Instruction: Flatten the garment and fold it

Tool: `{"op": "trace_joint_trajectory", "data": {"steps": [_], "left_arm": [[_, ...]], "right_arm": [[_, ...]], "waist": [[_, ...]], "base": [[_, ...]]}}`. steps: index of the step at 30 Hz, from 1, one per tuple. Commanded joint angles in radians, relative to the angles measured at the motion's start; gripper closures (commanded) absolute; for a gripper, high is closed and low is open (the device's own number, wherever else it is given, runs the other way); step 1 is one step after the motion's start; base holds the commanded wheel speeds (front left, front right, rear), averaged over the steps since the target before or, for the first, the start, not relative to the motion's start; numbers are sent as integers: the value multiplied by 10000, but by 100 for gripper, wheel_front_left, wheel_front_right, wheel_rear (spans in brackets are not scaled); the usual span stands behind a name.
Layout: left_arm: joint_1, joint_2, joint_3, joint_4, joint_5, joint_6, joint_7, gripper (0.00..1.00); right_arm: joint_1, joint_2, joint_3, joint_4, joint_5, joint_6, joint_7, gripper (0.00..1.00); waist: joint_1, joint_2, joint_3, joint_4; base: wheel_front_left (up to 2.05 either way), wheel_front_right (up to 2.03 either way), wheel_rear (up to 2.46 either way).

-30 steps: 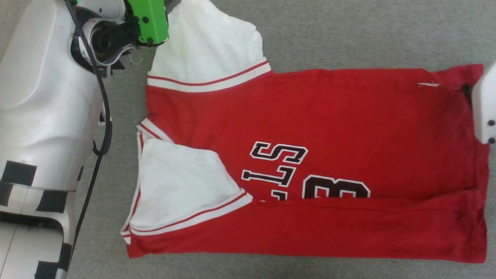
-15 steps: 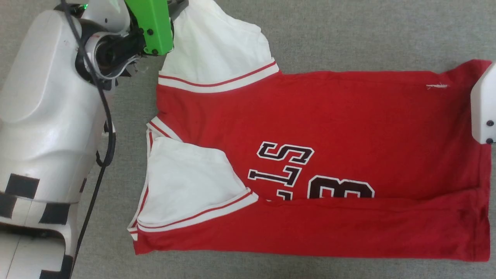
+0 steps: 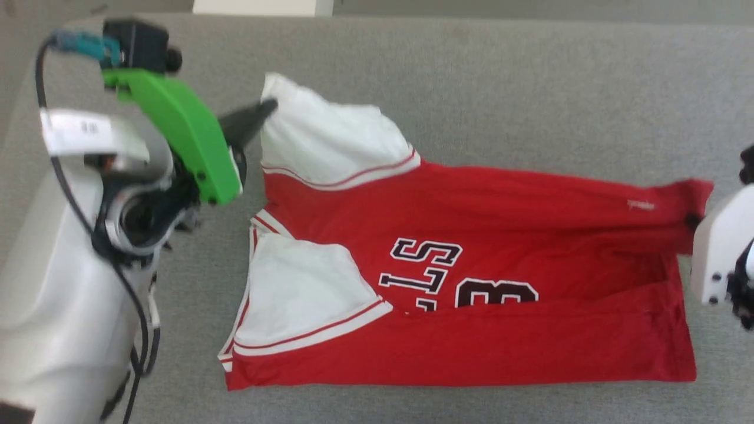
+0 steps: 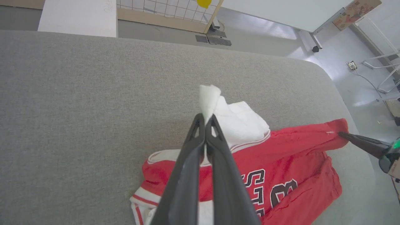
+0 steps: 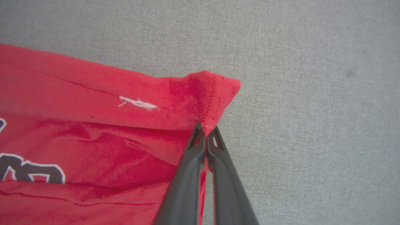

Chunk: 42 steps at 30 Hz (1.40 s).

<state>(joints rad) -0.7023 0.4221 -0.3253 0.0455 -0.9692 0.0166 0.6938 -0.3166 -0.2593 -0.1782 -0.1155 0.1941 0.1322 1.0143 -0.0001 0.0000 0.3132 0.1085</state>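
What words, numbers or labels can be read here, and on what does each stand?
"LS", sideways, on the garment; further letters hidden under its fold.
"8", partly hidden by the fold, also on the garment.
White label on the left arm: too blurred to read.
Small white mark near the hem: too small to read.

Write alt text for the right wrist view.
The right tool is shut on a stitched corner of the red garment, which spreads left across the grey surface. Part of a black, white-outlined number shows at the left edge.
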Motion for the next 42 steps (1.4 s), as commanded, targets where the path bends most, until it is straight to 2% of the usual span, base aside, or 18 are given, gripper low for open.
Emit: {"op": "trace_joint_trajectory", "data": {"steps": [1,9,14,19,27,28,29,30,33,39,42], "left_arm": [[571,92,89,-348,-104,188,-59,100],[3404,204,527,-2125,-508,1056,-490,100],[5215,132,759,-2636,-805,1524,-790,100],[6459,-259,816,-2350,-1181,1712,-1113,100],[6849,-533,540,-899,-1198,1829,-1159,100],[6854,-502,543,-744,-1113,1844,-1232,85],[6864,-508,549,-655,-1097,1854,-1265,59],[6879,-500,566,-572,-1077,1885,-1294,0],[6927,-278,651,-431,-860,2108,-1351,0],[6761,290,1135,-838,-297,2583,-1789,0],[6367,506,1575,-1222,369,2533,-2912,0]], "right_arm": [[356,109,-90,114,123,-15,-140,100],[1567,339,-271,255,379,-15,-461,100],[2022,372,-111,350,412,-15,-546,100],[2237,466,149,810,391,-15,-762,100],[2404,715,145,1702,423,-15,-1231,100],[2446,734,103,1775,445,-15,-1335,92],[2496,727,72,1815,461,-15,-1411,62],[2557,708,-5,1841,469,-15,-1534,0],[2765,752,-230,1830,639,-15,-1578,0],[3089,557,-639,947,1321,-15,-1533,0],[3116,288,-757,415,1811,-15,-1408,0]], "waist": [[1,0,-998,126],[1,0,-1632,271],[1,0,-1768,228],[1,0,-1754,174],[1,0,-1789,120],[1,0,-1845,100],[1,0,-1894,89],[1,0,-1949,73],[1,0,-2165,-2],[1,0,-2344,-31],[1,0,-2276,-71]], "base": [[0,0,0],[0,0,0],[0,0,0],[0,0,0],[0,0,0],[0,0,0],[0,0,0],[0,0,0],[0,0,0],[0,0,0],[0,0,0]]}}
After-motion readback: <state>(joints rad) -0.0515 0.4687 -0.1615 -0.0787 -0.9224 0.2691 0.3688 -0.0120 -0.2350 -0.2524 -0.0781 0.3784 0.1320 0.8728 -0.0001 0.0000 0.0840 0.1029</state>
